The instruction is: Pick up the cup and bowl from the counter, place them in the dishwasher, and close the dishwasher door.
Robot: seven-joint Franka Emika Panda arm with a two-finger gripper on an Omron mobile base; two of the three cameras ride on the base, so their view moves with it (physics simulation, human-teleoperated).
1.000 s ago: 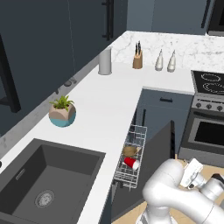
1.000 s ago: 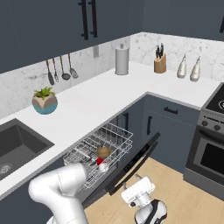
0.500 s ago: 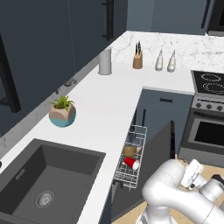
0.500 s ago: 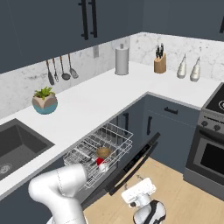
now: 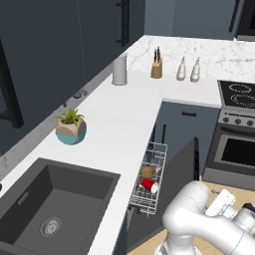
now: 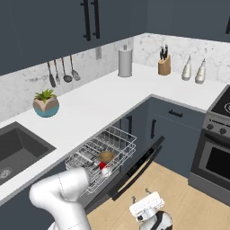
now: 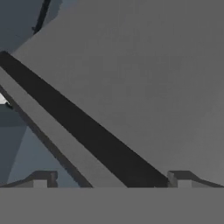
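Stretching in an L over dark blue-grey cabinets, the counter (image 5: 119, 124) is taking up most of both base views, its white marbled top carrying a dark sink (image 5: 50, 199) at the near end. On it a pink-and-teal plant pot (image 5: 70, 130) is standing beside the sink, and a grey canister (image 5: 119, 69), a knife block (image 5: 157, 67) and two bottles (image 5: 188, 69) are lining the back wall. A steel oven (image 5: 236, 144) is sitting at the far right.

Under the counter the dishwasher (image 6: 108, 157) is standing open, with its white wire rack (image 6: 101, 155) pulled out. The dishwasher door (image 6: 134, 168) is hanging partly raised, tilted between flat and upright, its dark panel sloping up beside the rack. The white arm (image 6: 63, 193) is bending low in front of the appliance.

Inside the rack the bowl (image 6: 106, 156) is resting, brown and round, and the cup (image 6: 104, 168) is lying on its side just beside it, nearer the robot; in the left base view the cup (image 5: 149, 186) is showing its white mouth below the bowl (image 5: 148, 172).

Seen from the hand view, the gripper (image 7: 111, 179) is spreading its two finger tips (image 7: 40, 180) wide with nothing between them, pointing close at the grey door face and the door's dark edge running diagonally across.
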